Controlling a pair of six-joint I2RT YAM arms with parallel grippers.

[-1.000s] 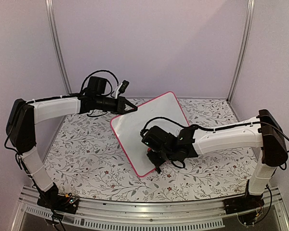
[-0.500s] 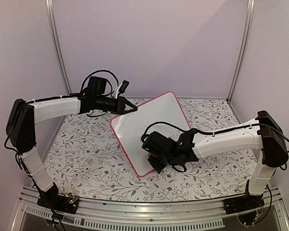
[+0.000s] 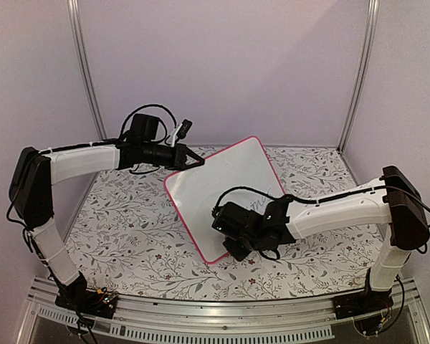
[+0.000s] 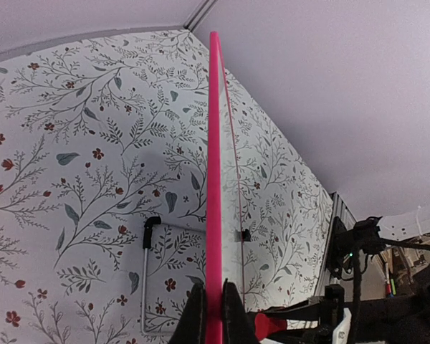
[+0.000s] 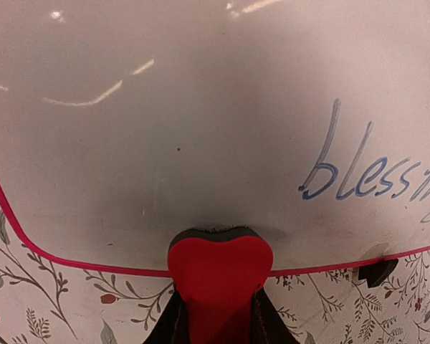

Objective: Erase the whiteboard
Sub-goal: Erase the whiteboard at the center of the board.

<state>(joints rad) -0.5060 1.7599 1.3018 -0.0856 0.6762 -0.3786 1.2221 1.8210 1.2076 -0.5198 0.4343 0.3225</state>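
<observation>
The whiteboard, white with a pink rim, stands tilted over the table. My left gripper is shut on its upper left rim; in the left wrist view the rim runs edge-on between the gripper's jaws. My right gripper is shut on a red heart-shaped eraser, whose dark pad presses on the board just above its lower rim. Blue handwriting sits to the eraser's right. From above, the right gripper is over the board's near corner.
The flowered table lies under the board, with purple walls and metal posts around. A black clip foot sticks out below the board's rim. A thin wire stand shows behind the board. An aluminium rail runs along the near edge.
My right wrist has slid a little down the board toward its near corner with the eraser, uncovering handwriting beside the arm. The left arm and the board have stayed still.
</observation>
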